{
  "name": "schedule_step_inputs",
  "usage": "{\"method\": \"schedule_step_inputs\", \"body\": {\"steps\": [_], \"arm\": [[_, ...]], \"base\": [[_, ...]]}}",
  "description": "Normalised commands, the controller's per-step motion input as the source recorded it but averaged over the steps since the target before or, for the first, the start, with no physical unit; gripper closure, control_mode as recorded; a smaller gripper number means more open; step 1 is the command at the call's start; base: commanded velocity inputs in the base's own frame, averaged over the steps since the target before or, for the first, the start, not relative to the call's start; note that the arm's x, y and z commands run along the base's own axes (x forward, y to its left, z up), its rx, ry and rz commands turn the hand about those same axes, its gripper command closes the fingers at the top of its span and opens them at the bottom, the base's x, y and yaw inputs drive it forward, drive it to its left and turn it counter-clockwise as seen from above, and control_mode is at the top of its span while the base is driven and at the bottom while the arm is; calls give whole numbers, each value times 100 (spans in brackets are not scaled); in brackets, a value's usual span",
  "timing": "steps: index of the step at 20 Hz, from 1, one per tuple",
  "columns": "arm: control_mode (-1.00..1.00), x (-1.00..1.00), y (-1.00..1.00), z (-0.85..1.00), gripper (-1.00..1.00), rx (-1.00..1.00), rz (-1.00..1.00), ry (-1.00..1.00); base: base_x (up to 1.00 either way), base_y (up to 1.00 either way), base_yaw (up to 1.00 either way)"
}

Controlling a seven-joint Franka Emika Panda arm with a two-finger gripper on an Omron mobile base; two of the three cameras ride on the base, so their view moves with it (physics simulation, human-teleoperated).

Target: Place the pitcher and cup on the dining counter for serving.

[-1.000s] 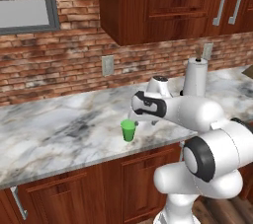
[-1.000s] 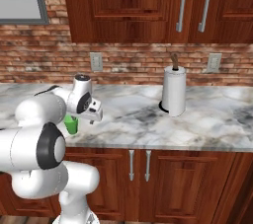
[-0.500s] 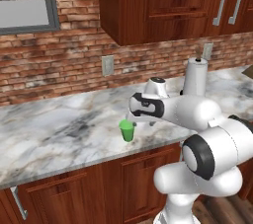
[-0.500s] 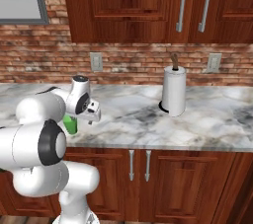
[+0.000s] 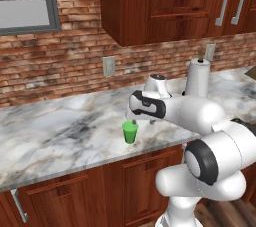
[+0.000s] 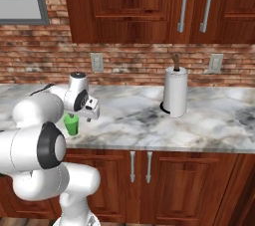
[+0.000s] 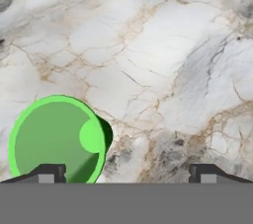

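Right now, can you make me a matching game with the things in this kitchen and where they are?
Things:
1. cup
2. paper towel roll
3. gripper
4. cabinets

Places or states:
A. on the brick wall, up high
B. open, just above the cup
C. standing white near the back of the worktop
D. green, near the worktop's front edge

Pairs: 1-D, 2-C, 3-B, 4-A

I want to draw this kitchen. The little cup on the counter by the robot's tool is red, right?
Not red: the cup is bright green, as the left base view shows. It does stand on the counter by the tool.
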Motion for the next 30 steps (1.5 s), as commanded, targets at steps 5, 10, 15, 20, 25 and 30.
{"method": "schedule_step_inputs", "body": {"steps": [5, 10, 15, 20, 25, 30], "arm": [[-100, 0, 0, 7, -100, 0, 0, -6], [-100, 3, 0, -10, -100, 0, 0, -1], [-100, 1, 2, -30, -100, 0, 0, 0], [-100, 1, 1, -29, -100, -2, 0, 0], [-100, 4, 3, -29, -100, -3, 0, 0], [-100, 3, 9, -27, 100, -6, 0, 0]], "base": [[0, 0, 0], [0, 0, 0], [0, 0, 0], [0, 0, 0], [0, 0, 0], [0, 0, 0]]}}
